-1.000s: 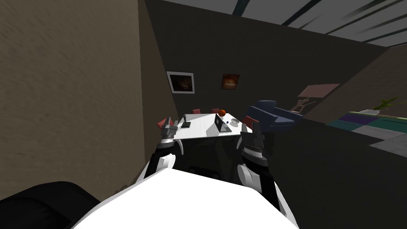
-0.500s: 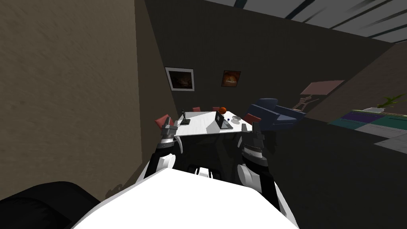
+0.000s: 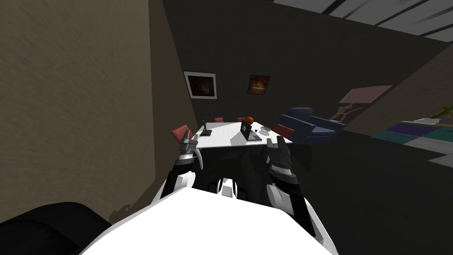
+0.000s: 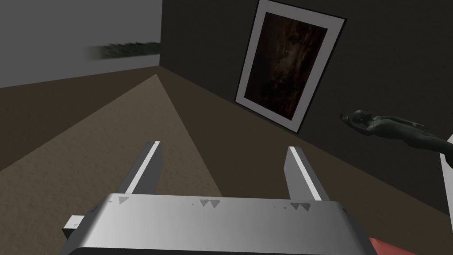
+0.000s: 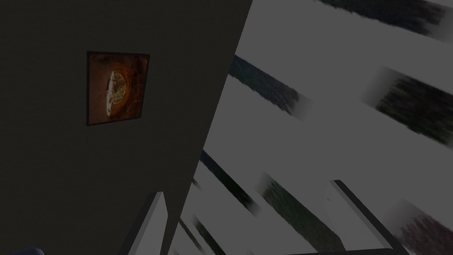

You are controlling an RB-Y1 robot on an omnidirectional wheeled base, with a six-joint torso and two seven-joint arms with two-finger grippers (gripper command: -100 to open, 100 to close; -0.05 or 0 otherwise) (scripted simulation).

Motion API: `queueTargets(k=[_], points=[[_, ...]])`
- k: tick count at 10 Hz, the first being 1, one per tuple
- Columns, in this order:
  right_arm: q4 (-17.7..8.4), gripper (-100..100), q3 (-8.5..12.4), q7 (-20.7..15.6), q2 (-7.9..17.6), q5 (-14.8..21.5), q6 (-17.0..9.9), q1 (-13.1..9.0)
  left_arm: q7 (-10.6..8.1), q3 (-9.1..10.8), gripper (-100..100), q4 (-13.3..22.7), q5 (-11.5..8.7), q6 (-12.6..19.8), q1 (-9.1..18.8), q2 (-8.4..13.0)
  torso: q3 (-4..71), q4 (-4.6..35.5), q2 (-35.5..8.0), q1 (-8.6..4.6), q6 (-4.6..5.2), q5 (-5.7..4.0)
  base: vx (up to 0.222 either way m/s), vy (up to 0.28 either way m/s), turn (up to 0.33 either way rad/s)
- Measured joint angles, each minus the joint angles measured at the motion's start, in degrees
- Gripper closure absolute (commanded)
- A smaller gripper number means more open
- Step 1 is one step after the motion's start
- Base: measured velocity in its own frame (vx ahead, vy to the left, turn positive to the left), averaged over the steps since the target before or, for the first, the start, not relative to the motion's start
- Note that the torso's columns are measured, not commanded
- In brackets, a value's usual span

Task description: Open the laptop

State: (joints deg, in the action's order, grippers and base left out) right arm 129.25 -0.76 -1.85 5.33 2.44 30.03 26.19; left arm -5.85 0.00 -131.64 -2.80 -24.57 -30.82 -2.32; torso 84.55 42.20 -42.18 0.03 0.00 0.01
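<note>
1. Location of task item: the laptop [image 3: 248,132] is seen on the white counter [image 3: 221,137], on its right half, between a dark figurine [image 3: 205,128] on the left part and a pale dish [image 3: 264,130] just beside it on the right. An orange ball [image 3: 249,119] lies behind it.
2. Lid condition: the lid appears to be raised off the base already, standing steeply. The exact angle cannot be told at this range.
3. Governing relation: the laptop lies ahead of both arms and well apart from them, past the counter's near edge. It is offset toward the right claw [image 3: 276,142], which is judged the nearer. The left claw [image 3: 189,142] is held before the counter's left corner, beside a red chair [image 3: 181,132].
4. Long axis: the hinge line is judged to run roughly away from the robot, with the keyboard side turned to the right. This is not confirmed.
5. Left claw: released. In the left wrist view its fingers [image 4: 146,170] stand widely parted, with nothing held or touched.
6. Right claw: released. In the right wrist view its fingers [image 5: 152,226] stand apart and nothing is gripped.
7. Assessment: the approach is not yet completed, and the base must be brought closer before any reach to the lid's free edge is made
</note>
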Motion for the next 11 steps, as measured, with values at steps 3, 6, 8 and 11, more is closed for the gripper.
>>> queueTargets(k=[3,6,8,11], points=[[-1.59,-100,0.84,-2.5,3.37,2.95,-1.11,-0.64,0.0,0.0,0,0.0,0.0,0.0,0.0,0.0,0.03,0.08,-0.1,-0.02,0.0,-0.01,0.042,0.028,0.035],[-3.21,-100,2.17,-5.45,6.61,6.51,-2.37,-1.13,0.0,0.0,0,0.0,0.0,0.0,0.0,0.0,0.04,0.08,-0.08,-0.01,0.0,-0.01,0.053,0.034,0.044],[-4.69,-100,3.01,-7.76,8.49,9.25,-3.12,-1.57,0.0,0.0,0,0.0,0.0,0.0,0.0,0.0,0.01,0.09,-0.13,-0.03,0.0,-0.01,0.047,0.035,0.043],[-7.28,-100,4.74,-11.27,11.73,13.49,-4.54,-2.76,0.0,0.0,0,0.0,0.0,0.0,0.0,0.0,0.05,0.07,-0.06,-0.02,0.0,-0.01,0.065,0.039,0.051]])
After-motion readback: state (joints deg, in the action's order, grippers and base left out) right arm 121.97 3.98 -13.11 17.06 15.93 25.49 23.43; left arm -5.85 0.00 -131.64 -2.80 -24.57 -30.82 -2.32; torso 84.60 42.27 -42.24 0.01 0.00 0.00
